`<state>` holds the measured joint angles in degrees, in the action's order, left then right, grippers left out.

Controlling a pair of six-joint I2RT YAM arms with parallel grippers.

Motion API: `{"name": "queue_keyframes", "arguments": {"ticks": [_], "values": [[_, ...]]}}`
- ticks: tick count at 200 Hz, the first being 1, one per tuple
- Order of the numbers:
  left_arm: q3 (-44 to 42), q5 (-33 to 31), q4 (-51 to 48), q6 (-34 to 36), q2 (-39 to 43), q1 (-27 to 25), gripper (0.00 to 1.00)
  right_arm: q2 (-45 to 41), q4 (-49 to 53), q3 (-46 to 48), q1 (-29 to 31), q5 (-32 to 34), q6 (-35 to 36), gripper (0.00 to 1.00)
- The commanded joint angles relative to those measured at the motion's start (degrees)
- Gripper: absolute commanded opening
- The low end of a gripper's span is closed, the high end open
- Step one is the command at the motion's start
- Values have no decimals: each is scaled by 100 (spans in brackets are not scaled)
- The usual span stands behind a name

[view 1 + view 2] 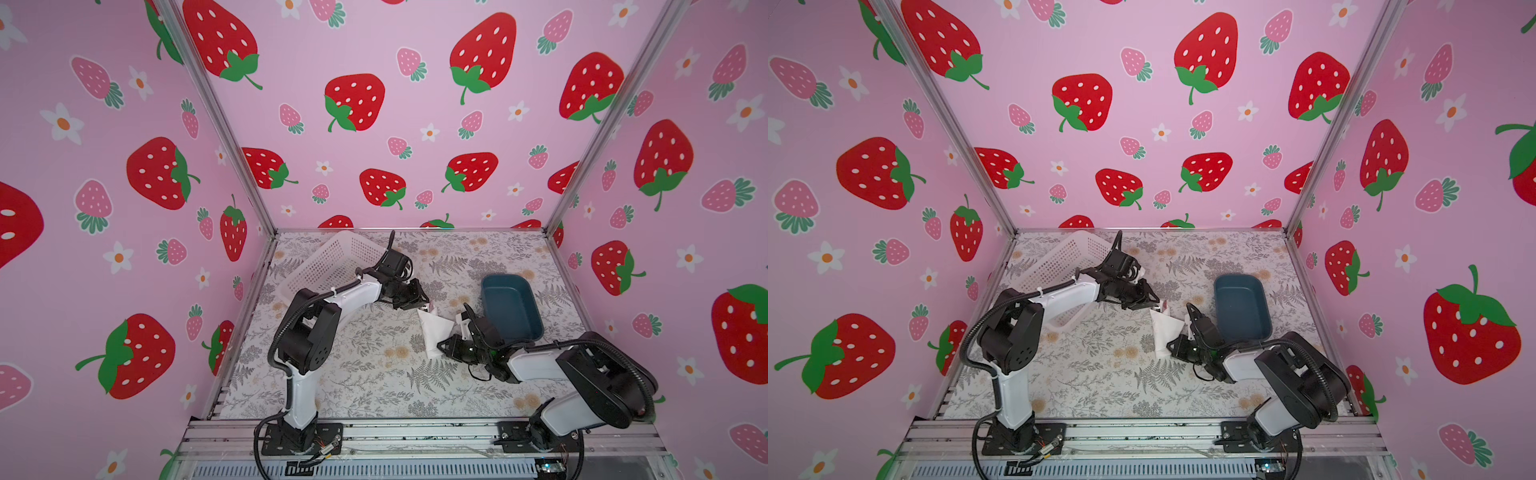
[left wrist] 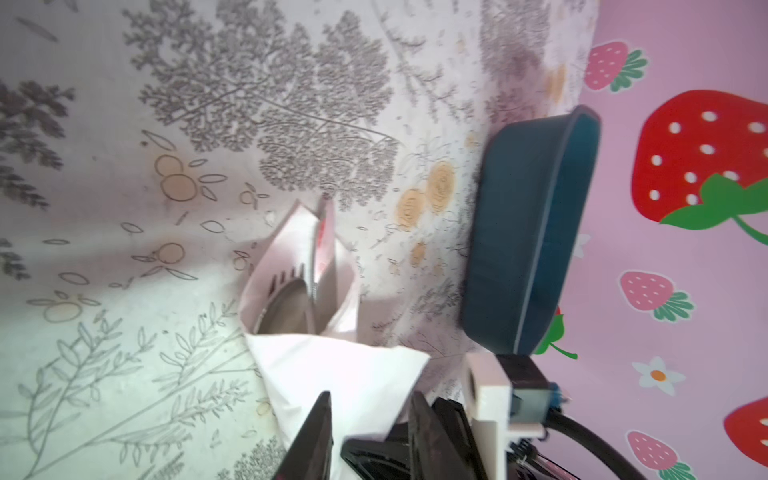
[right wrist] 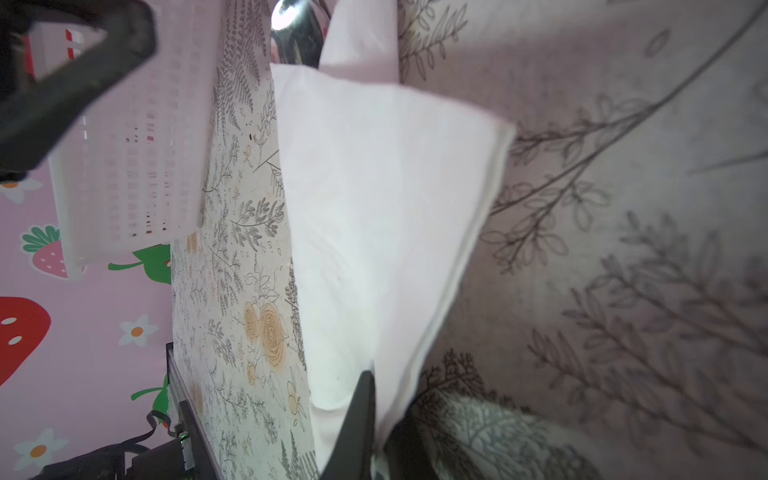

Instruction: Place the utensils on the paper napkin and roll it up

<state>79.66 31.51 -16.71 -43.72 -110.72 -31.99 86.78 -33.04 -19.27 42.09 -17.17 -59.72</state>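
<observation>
Rolling looks part-done: the napkin (image 1: 434, 334) lies a little right of mid-surface, long axis running near edge to far edge, folded into a loose cone round the utensils (image 2: 289, 291). Fork tines and a spoon bowl show in its open far end; the handles are hidden inside. The right pincer (image 1: 444, 345) is clamped on the narrow near tip, paper pinched flat. The left pincer (image 1: 422, 302) hangs at the far end, jaws apart, nothing held; whether it touches paper I cannot tell. Judgement: the step in hand is tightening the wrap. It is best done with the right clamp as anchor while the left takes the loose corner flap on the right-edge side, draws it over the bundle and tucks it low against the surface (image 1: 374, 374). Go gently, since a tug toward the near edge could slide the utensils out of the open mouth. Napkin: thin, matte white, layered edges, soft creases; probably tears easily. Utensils: silvery, glossy, hard, slim. Tray (image 1: 509, 309), just beside toward the right edge: smooth blue, rounded corners. Basket (image 1: 328, 257), far-left corner: white perforated plastic.
</observation>
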Motion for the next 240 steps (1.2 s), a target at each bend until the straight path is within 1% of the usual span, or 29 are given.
{"name": "queue_keyframes", "arguments": {"ticks": [1,30,49,67,97,124,141,190,208,240], "values": [[-226,-28,-148,11,214,-105,31,186,600,34,-4,91,63,10],[-686,-52,-192,-160,419,-327,22,181,594,41,0,90,62,9],[-934,-145,-145,-367,479,-518,18,197,598,42,-3,90,53,10],[-1076,-168,-119,-415,473,-713,18,196,597,40,-3,84,49,9],[-1246,-130,53,-513,368,-881,17,182,605,38,1,82,57,10],[-1137,-138,4,-468,197,-995,17,198,596,40,1,67,49,9],[-1051,-171,-109,-448,48,-1007,16,168,599,42,1,70,57,9],[-1237,-250,-89,-442,-126,-1011,15,128,581,58,1,40,49,10],[-1310,-273,-60,-444,-105,-1012,15,65,512,54,1,-73,23,12],[-1324,-284,-63,-425,-90,-1027,15,-210,517,23,1,-219,13,22]]}}
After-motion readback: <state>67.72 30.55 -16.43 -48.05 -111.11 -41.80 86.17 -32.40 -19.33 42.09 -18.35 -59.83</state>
